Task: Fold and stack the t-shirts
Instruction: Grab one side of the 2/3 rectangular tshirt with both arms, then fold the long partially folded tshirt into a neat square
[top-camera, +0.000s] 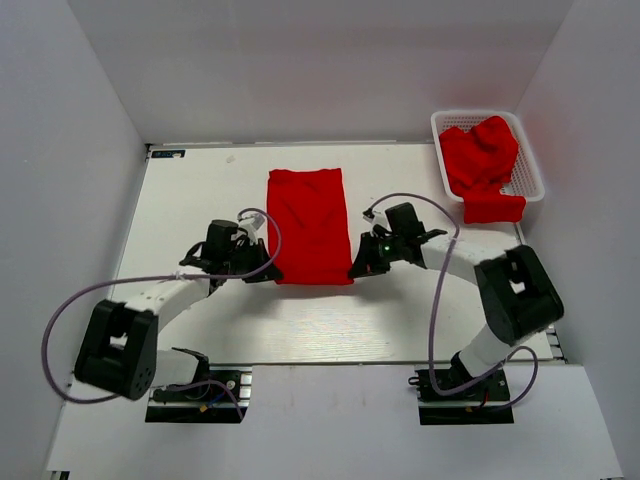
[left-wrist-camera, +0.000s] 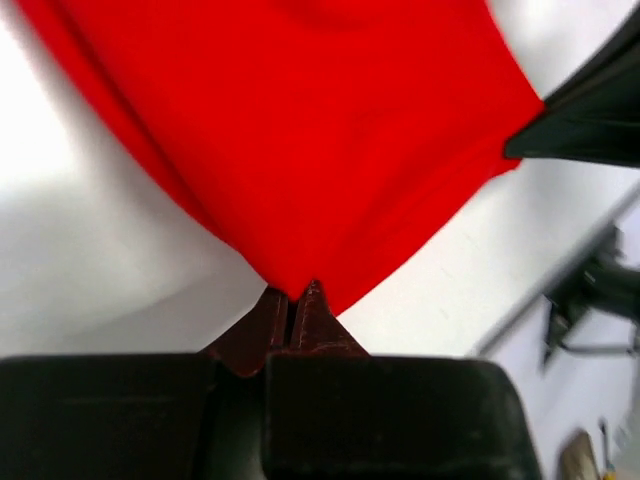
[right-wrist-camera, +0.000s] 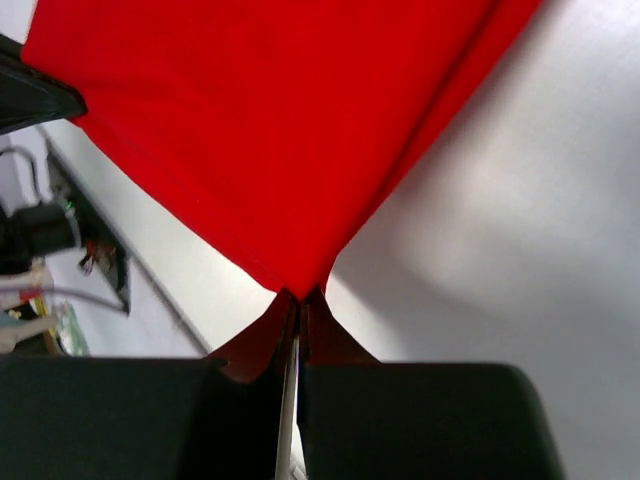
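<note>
A red t-shirt (top-camera: 310, 225) lies flat on the white table as a narrow upright rectangle. My left gripper (top-camera: 268, 272) is shut on its near left corner, and the left wrist view shows that corner of the t-shirt (left-wrist-camera: 320, 150) pinched between the closed fingers of the left gripper (left-wrist-camera: 297, 293). My right gripper (top-camera: 356, 271) is shut on the near right corner, where the t-shirt (right-wrist-camera: 270, 130) runs into the tips of the right gripper (right-wrist-camera: 300, 298). More red t-shirts (top-camera: 482, 160) lie crumpled at the back right.
A white mesh basket (top-camera: 529, 160) holds the crumpled shirts at the back right, with one hanging over its near rim. White walls close in the table on three sides. Both arm bases stand at the near edge.
</note>
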